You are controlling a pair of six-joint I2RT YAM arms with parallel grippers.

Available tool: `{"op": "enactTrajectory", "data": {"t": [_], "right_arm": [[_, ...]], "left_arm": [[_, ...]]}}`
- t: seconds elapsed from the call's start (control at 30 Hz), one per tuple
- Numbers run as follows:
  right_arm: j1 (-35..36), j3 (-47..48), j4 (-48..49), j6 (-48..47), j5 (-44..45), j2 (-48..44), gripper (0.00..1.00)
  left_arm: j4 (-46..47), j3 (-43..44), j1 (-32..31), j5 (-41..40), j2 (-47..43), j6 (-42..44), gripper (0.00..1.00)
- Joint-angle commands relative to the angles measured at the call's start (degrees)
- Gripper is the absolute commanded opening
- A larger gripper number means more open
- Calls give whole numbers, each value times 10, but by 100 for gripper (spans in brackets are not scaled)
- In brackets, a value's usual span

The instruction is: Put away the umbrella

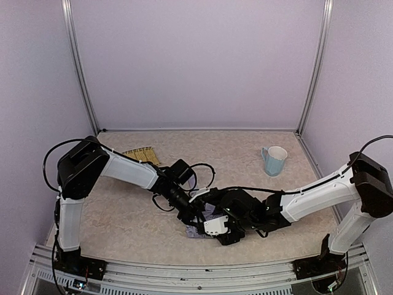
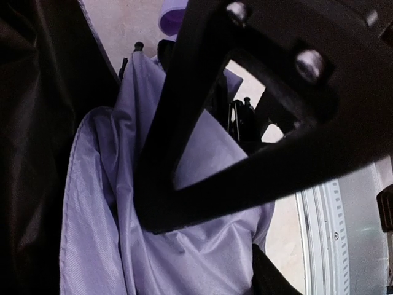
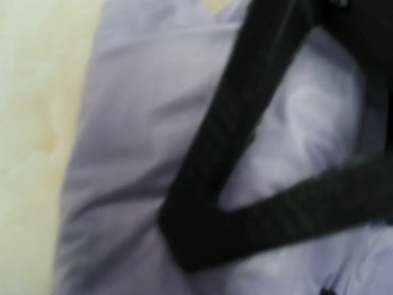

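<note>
Top external view: the counter point(image 1: 116, 215) has open room toward both of its front corners. Both arms stretch low to its front middle, where the umbrella point(image 1: 198, 232) lies crumpled near its front edge. The left claw point(image 1: 191, 215) and right claw point(image 1: 207, 222) sit against the lavender fabric; whether either is open or gripping cannot be told.
</note>
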Motion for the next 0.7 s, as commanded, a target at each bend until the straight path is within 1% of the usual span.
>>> {"op": "enactTrajectory", "data": {"t": [0.0,0.27,0.3,0.33,0.4,0.47,0.53,0.57,0.6,0.67], "right_arm": [[4,19,-19,15,28,50,80],[-17,34,-63,50,43,83,66],[-19,39,-72,54,41,85,63],[-24,44,-82,60,38,87,57],[-31,56,-102,68,19,91,43],[-35,63,-119,70,-3,95,31],[-39,73,-139,80,-25,104,22],[-42,79,-150,87,-37,108,19],[-46,84,-162,93,-59,112,17],[-52,90,-182,101,-91,119,14]], "left_arm": [[-126,-38,-8,-52,60,17,45],[-152,-28,-8,-21,64,61,45],[-158,-26,-9,-18,65,69,45],[-166,-24,-9,-15,64,75,45],[-169,-22,-8,-15,57,86,47],[-161,-22,-6,-16,44,95,56],[-126,-29,-2,-23,19,89,65],[-94,-36,1,-27,1,84,88],[-54,-47,3,-31,-18,72,97],[33,-73,8,-38,-68,56,99]]}}
